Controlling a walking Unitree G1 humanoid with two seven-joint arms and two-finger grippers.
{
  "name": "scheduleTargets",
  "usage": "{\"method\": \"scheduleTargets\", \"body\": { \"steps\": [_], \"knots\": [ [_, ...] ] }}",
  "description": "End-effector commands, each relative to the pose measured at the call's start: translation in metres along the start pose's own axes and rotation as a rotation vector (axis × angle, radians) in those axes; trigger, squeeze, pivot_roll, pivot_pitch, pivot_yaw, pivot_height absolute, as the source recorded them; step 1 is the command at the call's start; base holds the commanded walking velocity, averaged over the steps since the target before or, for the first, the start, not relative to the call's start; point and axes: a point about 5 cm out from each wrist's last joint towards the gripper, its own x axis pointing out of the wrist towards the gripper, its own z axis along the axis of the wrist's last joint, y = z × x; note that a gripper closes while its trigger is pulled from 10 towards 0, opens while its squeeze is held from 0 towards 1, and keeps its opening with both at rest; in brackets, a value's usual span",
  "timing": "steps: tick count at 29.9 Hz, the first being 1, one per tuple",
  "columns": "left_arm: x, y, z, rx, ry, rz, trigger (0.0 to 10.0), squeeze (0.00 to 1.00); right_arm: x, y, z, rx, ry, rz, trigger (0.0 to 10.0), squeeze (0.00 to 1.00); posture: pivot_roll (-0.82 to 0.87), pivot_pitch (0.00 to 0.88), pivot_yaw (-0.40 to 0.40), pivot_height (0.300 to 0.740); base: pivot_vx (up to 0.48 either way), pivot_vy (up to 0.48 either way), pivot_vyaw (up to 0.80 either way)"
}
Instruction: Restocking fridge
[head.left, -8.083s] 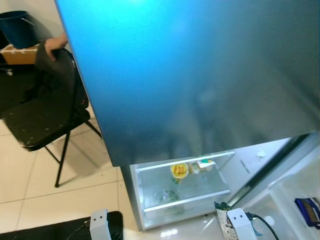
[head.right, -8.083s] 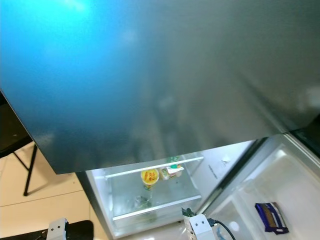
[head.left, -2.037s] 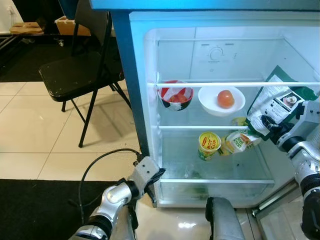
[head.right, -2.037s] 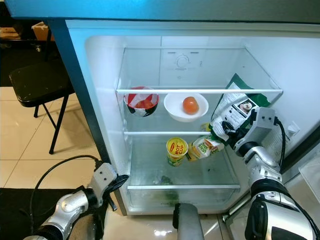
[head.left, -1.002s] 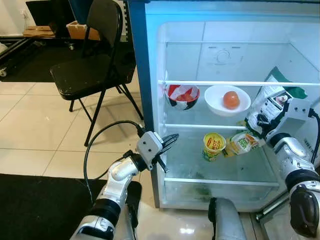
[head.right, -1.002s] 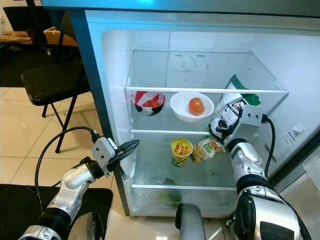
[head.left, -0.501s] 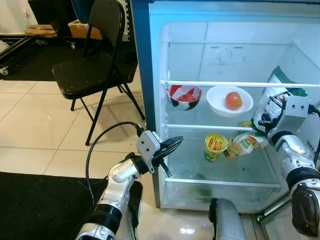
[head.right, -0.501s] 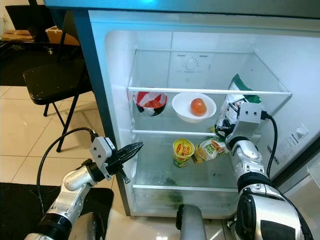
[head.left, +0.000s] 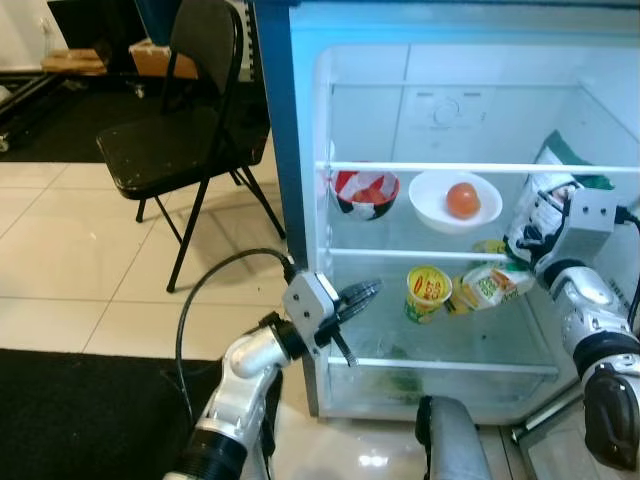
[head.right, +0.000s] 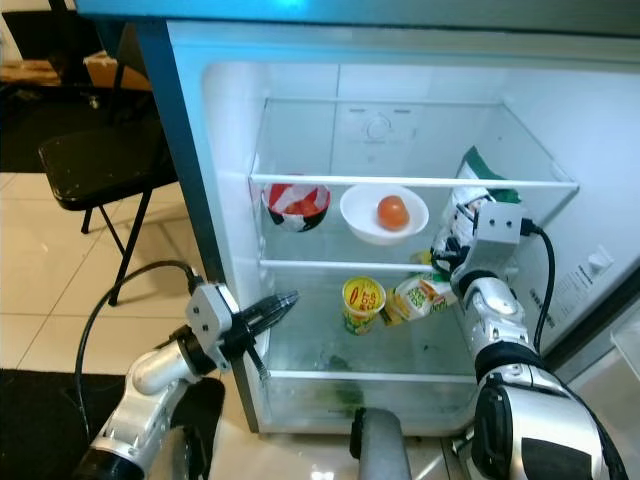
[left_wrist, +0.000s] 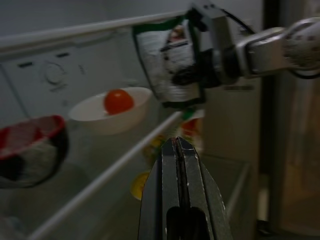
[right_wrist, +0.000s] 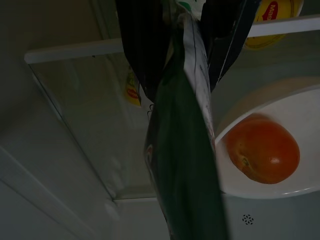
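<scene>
Right end effector (head.right: 447, 252), clamped on the green snack bag (head.right: 470, 205) at centre right, holds it upright to clear the fridge shelf (head.right: 330, 267); left end effector (head.right: 268, 305) pressed together.

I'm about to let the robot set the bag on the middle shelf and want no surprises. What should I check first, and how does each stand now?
1. Right gripper shut on the green and white bag: ok.
2. Fridge open: ok.
3. Shelf space right of the white bowl with the tomato: cannot tell, bag hides it.
4. Left gripper out of the bag's path, shut, by the lower shelf: ok.
5. Red bowl far from the bag: ok.
</scene>
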Motion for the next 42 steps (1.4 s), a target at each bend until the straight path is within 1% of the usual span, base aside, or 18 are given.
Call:
{"method": "scheduleTargets", "body": {
  "steps": [1, 5, 8, 9, 12, 15, 16, 19, 23, 30, 34, 37, 39, 40, 41, 42],
  "knots": [
    [0.002, -0.002, 0.004, -0.009, -0.016, -0.015, 10.0, 0.0, 0.002, -0.001, 0.007, -0.014, -0.017, -0.006, 10.0, 0.0, -0.03, 0.0, -0.05, 0.41, 0.0, 0.0, 0.0],
    [0.006, -0.002, 0.005, -0.022, -0.028, -0.025, 10.0, 0.0, 0.002, -0.002, 0.007, -0.017, -0.018, -0.016, 10.0, 0.0, -0.04, 0.0, -0.045, 0.41, 0.0, 0.0, 0.0],
    [0.012, 0.003, 0.009, -0.011, -0.041, -0.011, 10.0, 0.0, 0.002, -0.001, 0.008, -0.014, -0.022, -0.025, 10.0, 0.0, -0.04, 0.0, -0.044, 0.41, 0.0, 0.0, 0.0],
    [0.016, 0.008, 0.013, -0.003, -0.055, 0.01, 10.0, 0.0, 0.003, 0.0, 0.01, -0.009, -0.027, -0.033, 10.0, 0.0, -0.03, 0.0, -0.043, 0.41, 0.0, 0.0, 0.0],
    [0.017, 0.01, 0.016, -0.006, -0.066, 0.029, 10.0, 0.0, 0.004, 0.002, 0.012, -0.008, -0.031, -0.042, 10.0, 0.0, -0.03, 0.0, -0.042, 0.41, 0.0, 0.0, 0.0],
    [0.018, 0.01, 0.018, -0.011, -0.069, 0.034, 10.0, 0.0, 0.005, 0.003, 0.013, -0.007, -0.033, -0.049, 10.0, 0.0, -0.03, 0.0, -0.04, 0.41, 0.0, 0.0, 0.0],
    [0.018, 0.009, 0.02, -0.019, -0.071, 0.037, 10.0, 0.0, 0.006, 0.004, 0.015, 0.004, -0.038, -0.072, 10.0, 0.0, -0.03, 0.0, -0.037, 0.41, 0.0, 0.0, 0.0],
    [0.017, 0.008, 0.02, -0.023, -0.071, 0.036, 10.0, 0.0, 0.007, 0.005, 0.018, 0.021, -0.047, -0.083, 10.0, 0.0, -0.02, 0.0, -0.033, 0.41, 0.0, 0.0, 0.0],
    [0.017, 0.009, 0.023, -0.027, -0.076, 0.04, 10.0, 0.0, 0.008, 0.01, 0.021, 0.054, -0.068, -0.072, 10.0, 0.0, -0.01, 0.0, -0.032, 0.41, 0.0, 0.0, 0.0],
    [0.017, 0.01, 0.025, -0.028, -0.078, 0.044, 10.0, 0.0, 0.01, 0.012, 0.024, 0.069, -0.075, -0.075, 10.0, 0.0, -0.01, 0.0, -0.027, 0.41, 0.0, 0.0, 0.0],
    [0.016, 0.011, 0.029, -0.025, -0.082, 0.047, 10.0, 0.0, 0.011, 0.018, 0.029, 0.047, -0.086, -0.051, 10.0, 0.0, 0.01, 0.0, -0.017, 0.41, 0.0, 0.0, 0.0],
    [0.016, 0.011, 0.03, -0.024, -0.083, 0.048, 10.0, 0.0, 0.012, 0.019, 0.03, 0.038, -0.09, -0.046, 10.0, 0.0, 0.01, 0.0, -0.016, 0.41, 0.0, 0.0, 0.0],
    [0.015, 0.013, 0.036, -0.02, -0.093, 0.058, 10.0, 0.0, 0.013, 0.022, 0.037, -0.006, -0.105, -0.039, 10.0, 0.0, 0.02, 0.014, -0.006, 0.41, 0.0, 0.0, 0.0],
    [0.014, 0.013, 0.041, -0.018, -0.101, 0.063, 10.0, 0.0, 0.014, 0.022, 0.042, -0.041, -0.116, -0.038, 10.0, 0.0, 0.02, 0.052, -0.002, 0.41, 0.0, 0.0, 0.0],
    [0.014, 0.014, 0.044, -0.016, -0.107, 0.066, 10.0, 0.0, 0.015, 0.022, 0.045, -0.065, -0.124, -0.038, 10.0, 0.0, 0.02, 0.052, -0.002, 0.41, 0.0, 0.0, 0.0],
    [0.013, 0.014, 0.047, -0.017, -0.111, 0.068, 10.0, 0.0, 0.015, 0.022, 0.048, -0.085, -0.131, -0.04, 10.0, 0.0, 0.03, 0.07, 0.003, 0.41, 0.0, 0.0, 0.0]
  ]
}}
